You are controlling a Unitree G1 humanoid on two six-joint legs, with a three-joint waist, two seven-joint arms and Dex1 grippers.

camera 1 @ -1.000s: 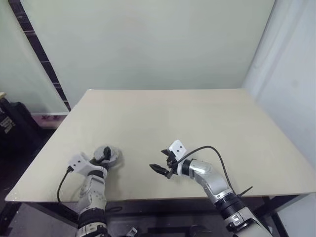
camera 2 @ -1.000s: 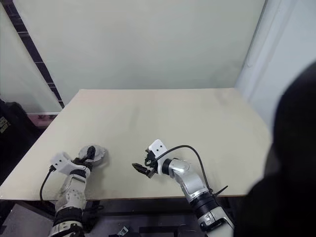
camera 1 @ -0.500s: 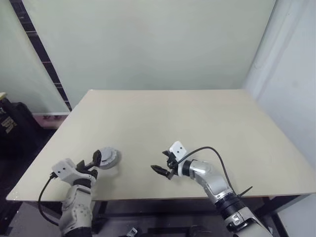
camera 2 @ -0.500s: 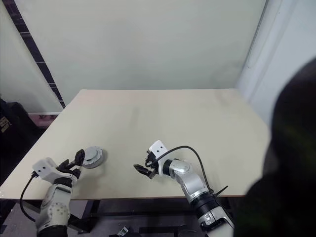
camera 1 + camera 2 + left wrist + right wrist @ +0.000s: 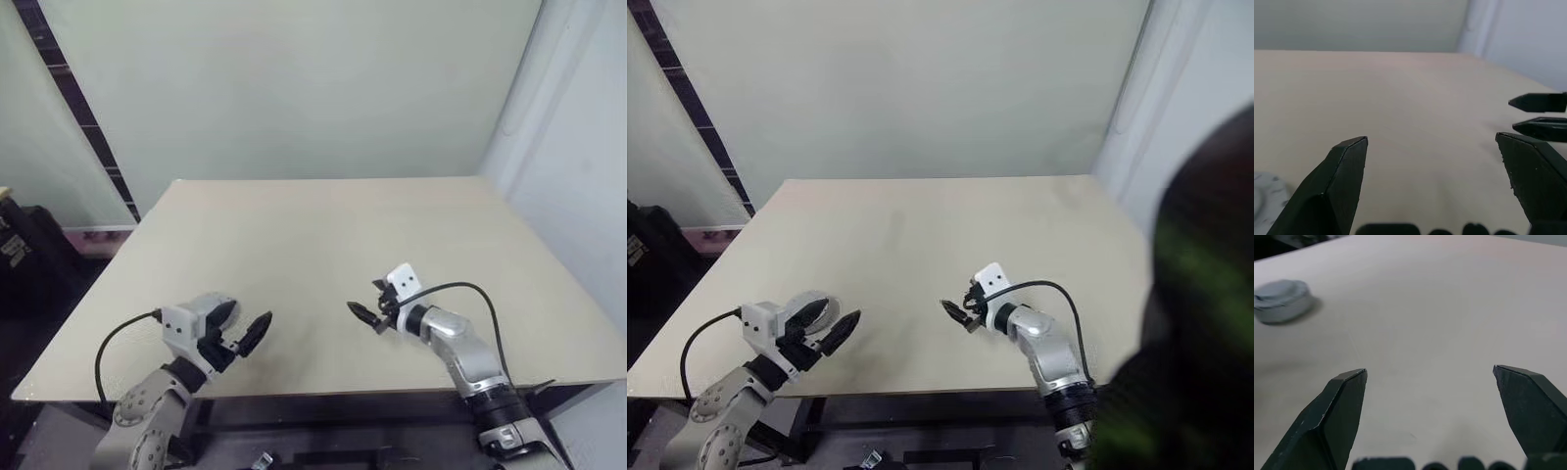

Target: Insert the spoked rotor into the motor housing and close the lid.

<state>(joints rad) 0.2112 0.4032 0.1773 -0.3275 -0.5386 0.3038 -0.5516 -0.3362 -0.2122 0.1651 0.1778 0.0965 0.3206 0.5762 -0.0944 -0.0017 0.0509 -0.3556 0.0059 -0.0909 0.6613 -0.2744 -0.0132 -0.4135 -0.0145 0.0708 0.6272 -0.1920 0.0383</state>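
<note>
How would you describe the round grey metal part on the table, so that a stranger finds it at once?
Start at the beige table and go to its near left corner. There, beside the left gripper, lies a flat round grey disc, the lid closed on its housing. Nothing else lies on the table.

My left gripper (image 5: pixel 247 338) has come off the lid (image 5: pixel 1281 300), where its fingers sat 1 second ago, pulled back toward the near table (image 5: pixel 323 235) edge and then swung in toward the middle, and it now hangs with its jaws wide apart and pointing across at the other arm. My right gripper (image 5: pixel 370 316) has slid away to the right, so the gap between the 2 is wider than before. The lid now lies alone on the table, partly hidden behind my left wrist in the head views.
</note>
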